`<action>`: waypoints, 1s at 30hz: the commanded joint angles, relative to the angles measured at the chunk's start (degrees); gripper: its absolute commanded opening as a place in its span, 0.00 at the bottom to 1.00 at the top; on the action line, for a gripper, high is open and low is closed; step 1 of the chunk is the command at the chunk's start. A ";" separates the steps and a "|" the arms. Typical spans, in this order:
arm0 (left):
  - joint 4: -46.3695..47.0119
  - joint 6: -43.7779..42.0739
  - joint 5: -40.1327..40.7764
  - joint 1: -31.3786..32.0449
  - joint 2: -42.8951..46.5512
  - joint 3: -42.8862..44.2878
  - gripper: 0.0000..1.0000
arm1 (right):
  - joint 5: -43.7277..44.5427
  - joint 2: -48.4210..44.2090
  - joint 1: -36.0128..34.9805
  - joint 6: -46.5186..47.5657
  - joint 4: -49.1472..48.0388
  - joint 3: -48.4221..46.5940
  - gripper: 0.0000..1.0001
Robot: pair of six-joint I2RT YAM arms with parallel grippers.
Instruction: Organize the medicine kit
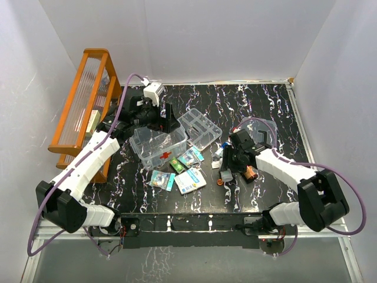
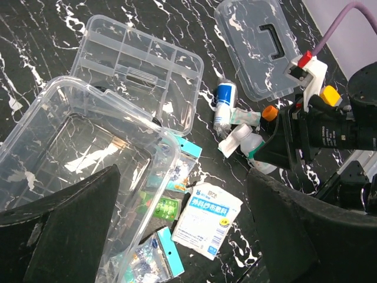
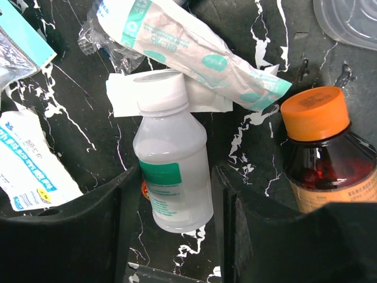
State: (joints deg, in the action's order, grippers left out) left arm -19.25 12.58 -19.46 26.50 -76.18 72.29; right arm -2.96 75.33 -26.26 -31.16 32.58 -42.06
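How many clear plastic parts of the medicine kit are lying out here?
3. The box, marked with a red cross, lies left of centre. The divided tray lies right beside it, toward the back right. The lid with the dark handle lies farther right. None seems hidden.

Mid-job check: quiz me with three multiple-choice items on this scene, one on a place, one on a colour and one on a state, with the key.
1. Between the right tool's fingers is: A) the white-capped bottle; B) the divided tray; C) a blue packet.
2. The brown bottle's cap is: A) white; B) green; C) orange.
3. The clear box is: A) lidded; B) open, its lid lying apart; C) upside down.
Key: 1 A, the fingers flank it in the right wrist view; 2 C, its top shows orange beside the tool; 3 B, the lid lies flat away from the box.
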 commanded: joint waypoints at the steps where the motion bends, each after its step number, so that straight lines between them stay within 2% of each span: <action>1: 1.62 2.07 2.94 0.31 2.95 -0.40 0.88 | -0.04 1.46 -0.27 1.41 -3.41 -0.32 0.50; 6: 1.58 2.15 4.07 0.31 3.69 -0.42 0.89 | -0.21 2.08 -0.20 1.71 -3.96 -0.30 0.49; 10: 1.79 2.17 4.86 0.31 4.32 -0.31 0.89 | -1.44 0.56 -0.23 2.01 -4.71 -0.43 0.34; 13: 2.73 2.99 7.23 0.31 5.92 -0.97 0.88 | -1.23 -1.96 -0.30 1.69 -4.63 -0.78 0.32; 21: 7.64 5.82 20.13 0.30 14.78 -6.93 0.89 | -1.52 -11.20 -0.30 -2.54 -9.06 -3.26 0.32; 26: 9.63 9.04 32.54 0.29 21.75 -13.36 0.89 | -4.94 -7.30 -2.86 -5.92 -17.46 -11.43 0.32; 30: 7.72 10.26 37.23 0.26 26.42 -15.36 0.89 | -3.85 -2.28 -7.76 -8.21 -23.24 -19.16 0.31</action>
State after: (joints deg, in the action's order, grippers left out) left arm -12.01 20.71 8.86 26.50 -54.00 58.19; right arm -6.11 70.61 -29.91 -35.94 22.70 -52.40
